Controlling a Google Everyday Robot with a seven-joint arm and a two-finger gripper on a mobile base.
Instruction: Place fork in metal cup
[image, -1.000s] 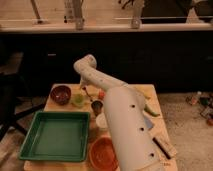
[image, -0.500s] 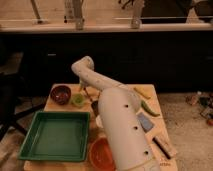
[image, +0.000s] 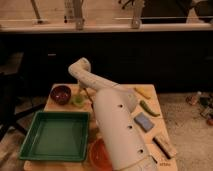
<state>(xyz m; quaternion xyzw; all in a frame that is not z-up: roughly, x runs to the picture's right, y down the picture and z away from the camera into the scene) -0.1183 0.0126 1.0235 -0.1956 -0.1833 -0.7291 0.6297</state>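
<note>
Looking down on a wooden table (image: 156, 125) before a dark counter front, with a thick white robot arm (image: 120, 135) rising from the bottom edge, crossing the table's middle, narrowing toward a rounded elbow (image: 80, 67) at the far side and turning downward from there. Ends in the gripper (image: 84, 94), hanging low over the far left part of the table, just beside a pale green small cup (image: 77, 100) and to the right of a dark red bowl (image: 60, 93). Spread open; cannot tell whether holding anything: too dark and small there. Cannot make out the fork with any certainty. Cannot see the metal cup; much of the table's middle hidden behind the arm. At the front left, filling much of that side and lying flat, a green rectangular tray (image: 55, 137). Just right of the tray, at the front edge and partly under the arm, an orange bowl (image: 97, 155). To the right of the arm, from far to near: a yellow elongated piece (image: 142, 91) near the far right corner, a green pepper-like piece (image: 149, 108) just in front of it, a blue-grey sponge-like block (image: 143, 121), and a pale bar-shaped thing (image: 164, 146) close to the front right corner, all apart from one another. Beyond the table on the right, some small clutter (image: 200, 102) on the floor.
</note>
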